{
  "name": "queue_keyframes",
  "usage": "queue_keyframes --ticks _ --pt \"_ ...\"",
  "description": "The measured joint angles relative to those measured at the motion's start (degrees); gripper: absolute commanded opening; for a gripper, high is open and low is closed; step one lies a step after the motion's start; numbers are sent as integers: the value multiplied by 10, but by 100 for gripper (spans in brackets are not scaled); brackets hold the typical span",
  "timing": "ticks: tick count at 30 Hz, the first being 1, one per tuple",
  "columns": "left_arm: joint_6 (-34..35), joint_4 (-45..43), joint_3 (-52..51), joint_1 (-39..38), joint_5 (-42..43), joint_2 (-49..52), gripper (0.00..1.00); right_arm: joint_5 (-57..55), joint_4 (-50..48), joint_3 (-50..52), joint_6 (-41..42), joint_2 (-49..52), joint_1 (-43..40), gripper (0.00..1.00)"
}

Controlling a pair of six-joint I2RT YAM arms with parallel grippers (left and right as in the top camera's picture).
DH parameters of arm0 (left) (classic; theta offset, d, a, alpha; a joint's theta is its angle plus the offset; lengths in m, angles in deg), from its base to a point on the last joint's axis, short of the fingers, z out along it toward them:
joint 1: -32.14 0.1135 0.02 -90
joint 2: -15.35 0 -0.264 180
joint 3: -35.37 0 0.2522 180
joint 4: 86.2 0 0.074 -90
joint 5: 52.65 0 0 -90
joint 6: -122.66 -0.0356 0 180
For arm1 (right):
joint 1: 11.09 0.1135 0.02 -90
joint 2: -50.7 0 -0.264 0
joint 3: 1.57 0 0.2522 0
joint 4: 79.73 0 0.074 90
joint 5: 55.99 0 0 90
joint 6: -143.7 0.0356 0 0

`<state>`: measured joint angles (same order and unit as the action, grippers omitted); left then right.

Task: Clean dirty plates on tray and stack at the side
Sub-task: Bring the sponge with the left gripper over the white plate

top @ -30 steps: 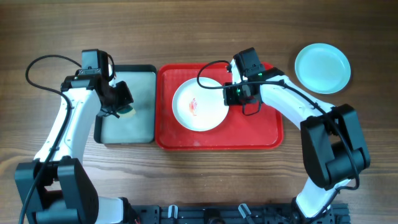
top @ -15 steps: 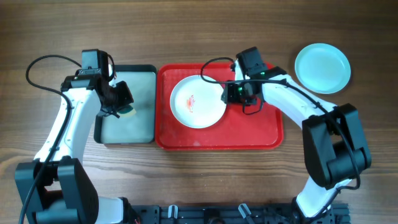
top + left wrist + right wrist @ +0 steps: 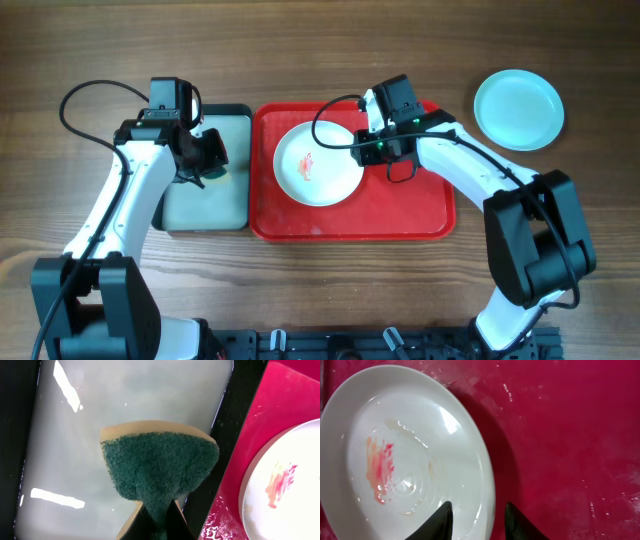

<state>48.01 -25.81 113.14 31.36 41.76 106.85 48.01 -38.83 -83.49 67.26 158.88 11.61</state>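
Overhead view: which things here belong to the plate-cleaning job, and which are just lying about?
Part of the job:
white plate with a red smear, its rim between the fingers of the right gripper
red tray under it
turquoise plate off to the side
green sponge in the left gripper
grey tray

Just there:
wooden table
black cables

My wooden worktop [image 3: 300, 60] carries the red tray [image 3: 420, 215] at centre, grey black-rimmed tray [image 3: 200, 205] just beside it at 9 o'clock, turquoise plate [image 3: 518, 109] at 2 o'clock.
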Motion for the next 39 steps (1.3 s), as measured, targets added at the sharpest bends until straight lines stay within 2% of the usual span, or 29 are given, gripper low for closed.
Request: queue_keyframes --ticks 2,7,8,9,14,15,16,18,21,28,30,32,35,39 --pt "0 0 0 0 0 0 4 -15 -1 0 0 0 0 33" --pt "0 0 0 0 0 0 4 -34 -7 2 2 2 0 20" --pt "0 0 0 0 0 0 4 -33 -8 2 2 5 0 8" --pt "0 0 0 0 0 0 4 -33 -9 2 2 10 0 4" --pt "0 0 0 -5 0 0 4 -29 -11 2 2 14 0 4" --pt "0 0 0 -8 0 0 4 -29 -7 2 2 14 0 6" --pt "0 0 0 -11 0 0 4 -29 -1 2 2 14 0 11" --pt "0 0 0 -12 0 0 4 -26 13 2 2 14 -1 13" --pt "0 0 0 -12 0 0 4 -24 10 2 2 14 -9 4" --pt "0 -22 0 -36 0 0 4 18 24 2 2 14 -13 5" --pt "0 -37 0 -51 11 0 4 24 30 2 2 14 -13 9" --pt "0 -54 0 -68 23 0 4 27 29 2 2 14 -13 4" --pt "0 -89 0 -107 58 0 4 28 30 2 11 14 -13 4" --pt "21 -112 0 -169 77 0 4 29 35 2 17 14 -13 16"
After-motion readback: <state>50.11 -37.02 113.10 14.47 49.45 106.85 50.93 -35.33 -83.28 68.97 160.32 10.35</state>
